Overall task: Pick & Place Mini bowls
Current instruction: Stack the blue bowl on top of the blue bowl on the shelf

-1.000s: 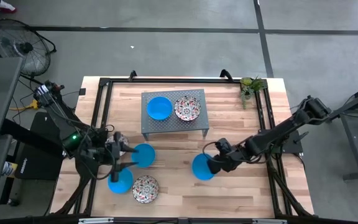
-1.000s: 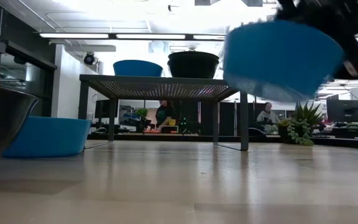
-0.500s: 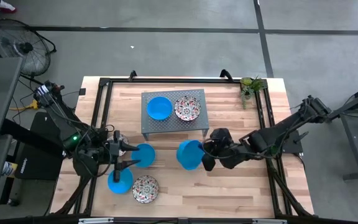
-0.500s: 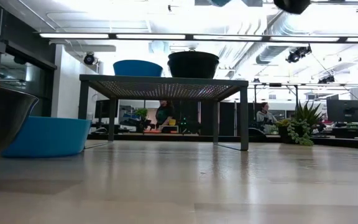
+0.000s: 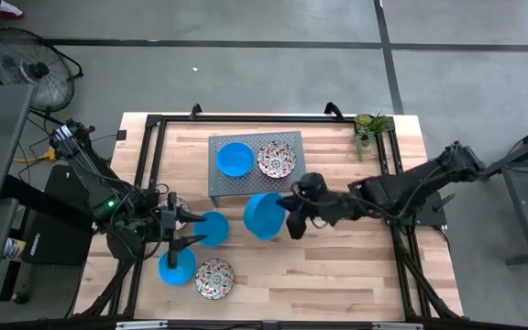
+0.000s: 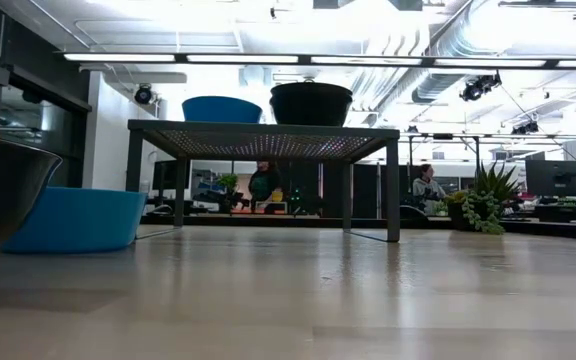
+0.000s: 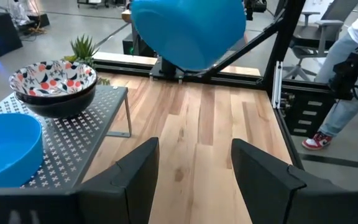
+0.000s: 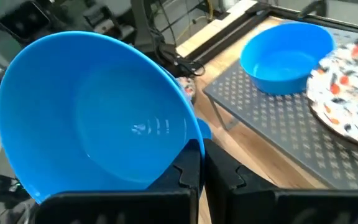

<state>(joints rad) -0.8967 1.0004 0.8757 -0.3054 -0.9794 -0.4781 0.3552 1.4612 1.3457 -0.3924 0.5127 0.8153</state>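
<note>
Now, right gripper (image 5: pixel 289 216): clamped on carried blue bowl's (image 5: pixel 264 216) rim, aloft near grey stand (image 5: pixel 257 181).
Risk: thin rim grip (bowl tilted) may slip.
Left gripper (image 5: pixel 185 229): fingers apart, waiting.

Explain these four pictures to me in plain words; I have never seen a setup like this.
Two dark robot arms work at a wooden table. One picture looks straight down, one looks level across the tabletop, and two come from cameras on the arms' wrists. The right gripper has its jaws shut on the rim of a blue bowl, held above the table. The left gripper waits with jaws open near the table's left side. A grey perforated stand carries another blue bowl and a floral bowl. Two more blue bowls and two floral ones sit on the table.
</note>
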